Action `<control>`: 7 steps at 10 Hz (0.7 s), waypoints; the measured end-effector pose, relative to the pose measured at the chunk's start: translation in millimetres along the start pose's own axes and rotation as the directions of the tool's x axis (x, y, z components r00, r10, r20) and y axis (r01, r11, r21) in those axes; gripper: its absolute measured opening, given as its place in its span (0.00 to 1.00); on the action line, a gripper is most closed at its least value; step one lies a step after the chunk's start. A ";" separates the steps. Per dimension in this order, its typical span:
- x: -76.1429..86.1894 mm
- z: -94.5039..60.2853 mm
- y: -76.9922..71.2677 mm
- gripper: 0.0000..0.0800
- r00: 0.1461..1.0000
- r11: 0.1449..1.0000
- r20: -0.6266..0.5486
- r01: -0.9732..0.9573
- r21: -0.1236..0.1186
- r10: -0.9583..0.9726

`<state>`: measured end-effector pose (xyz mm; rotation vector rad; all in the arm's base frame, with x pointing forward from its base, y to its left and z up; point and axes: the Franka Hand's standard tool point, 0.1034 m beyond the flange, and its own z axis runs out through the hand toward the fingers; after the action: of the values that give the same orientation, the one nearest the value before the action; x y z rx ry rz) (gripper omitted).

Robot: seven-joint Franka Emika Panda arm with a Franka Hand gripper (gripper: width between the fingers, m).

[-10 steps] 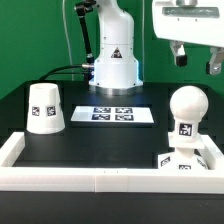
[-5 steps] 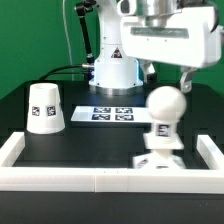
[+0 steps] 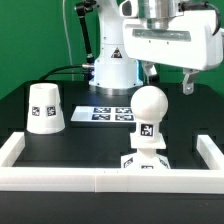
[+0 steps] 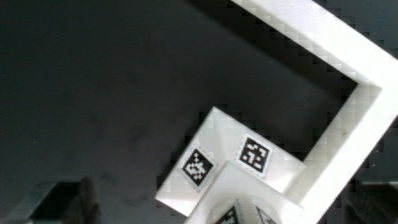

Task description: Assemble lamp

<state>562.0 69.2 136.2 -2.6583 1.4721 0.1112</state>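
Note:
The lamp base [image 3: 128, 163], white and square with tags, lies against the front wall of the white frame. The ball-topped bulb [image 3: 150, 104] stands upright on it. The tapered shade [image 3: 44, 107] stands on the black table at the exterior view's left, apart from them. My gripper [image 3: 168, 80] hangs above and behind the bulb, to the exterior view's right of it, open and empty. In the wrist view the base's tagged corner [image 4: 217, 158] and the bulb's tagged stem [image 4: 242, 213] show between my dark fingers [image 4: 64, 205].
The marker board [image 3: 112, 114] lies flat mid-table in front of the arm's white pedestal [image 3: 113, 68]. A white frame wall [image 3: 60, 178] rims the table's front and sides; it also shows in the wrist view [image 4: 365, 95].
The base with the bulb on it has shifted from the frame's right corner toward the exterior view's left. The gripper moved toward the exterior view's left and lower at first, then held still.

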 end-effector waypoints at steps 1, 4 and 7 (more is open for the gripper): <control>-0.5 0.3 0.8 0.87 1.000 1.000 -0.001 0.018 -0.004 -0.018; -11.9 5.0 27.9 0.87 0.945 0.941 -0.014 0.323 -0.096 -0.326; 9.4 10.2 62.9 0.87 0.892 0.888 0.001 0.451 -0.089 -0.452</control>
<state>513.5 29.4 121.8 -2.9984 0.8276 0.1123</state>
